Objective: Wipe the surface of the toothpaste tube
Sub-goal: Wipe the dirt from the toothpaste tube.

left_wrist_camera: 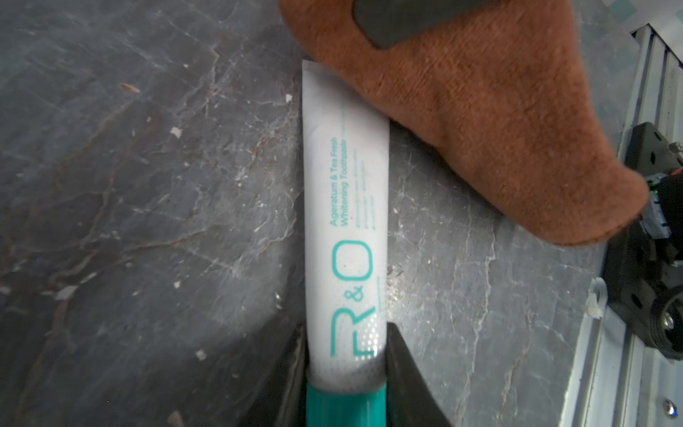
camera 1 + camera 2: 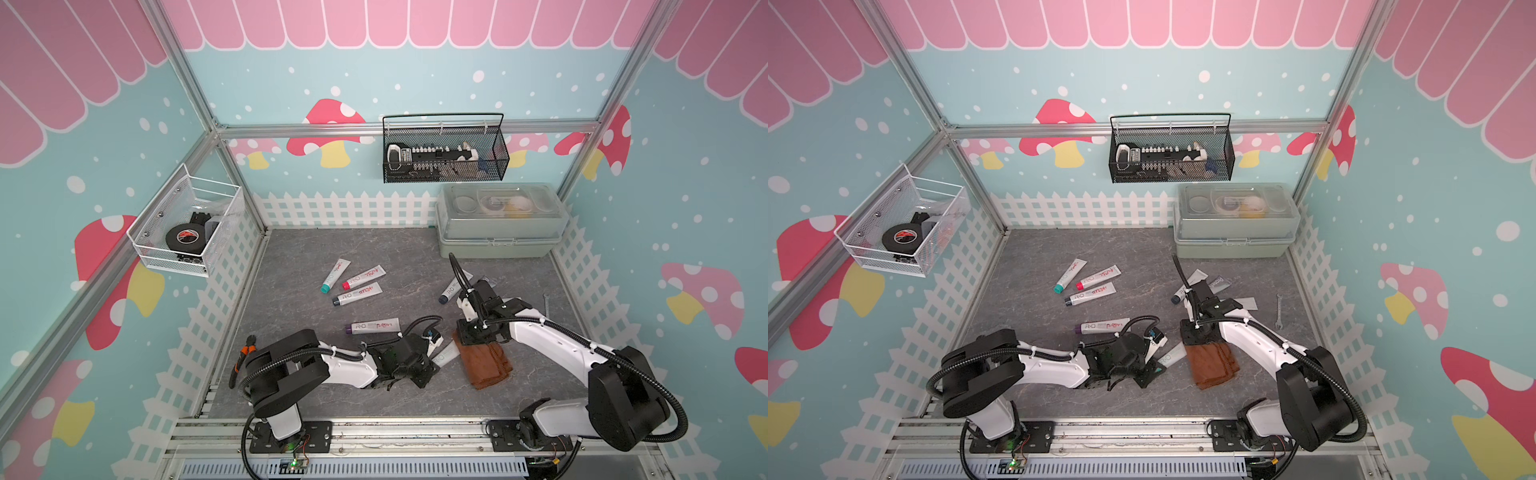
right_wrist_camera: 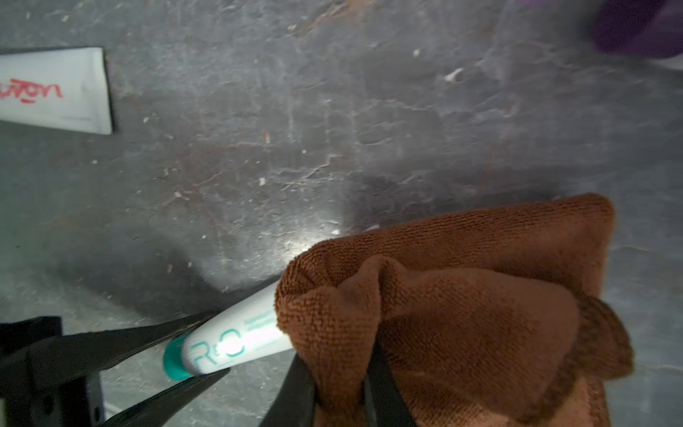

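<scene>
Purple-capped tube [image 2: 374,326] lying just beyond left claw [image 2: 432,362]. Three tubes [image 2: 363,277] lying farther beyond. Wrench [image 2: 1278,311] lying right of right claw [image 2: 1198,337]; box [image 2: 1233,245] sitting far behind it.

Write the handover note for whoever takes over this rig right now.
Left gripper: shut on the teal-capped toothpaste tube, near its cap.
Right gripper: shut on the brown cloth, which covers the tube's crimped end.
Done: tube held, cloth on it.
Left: wipe along the bare printed face toward the cap.
</scene>
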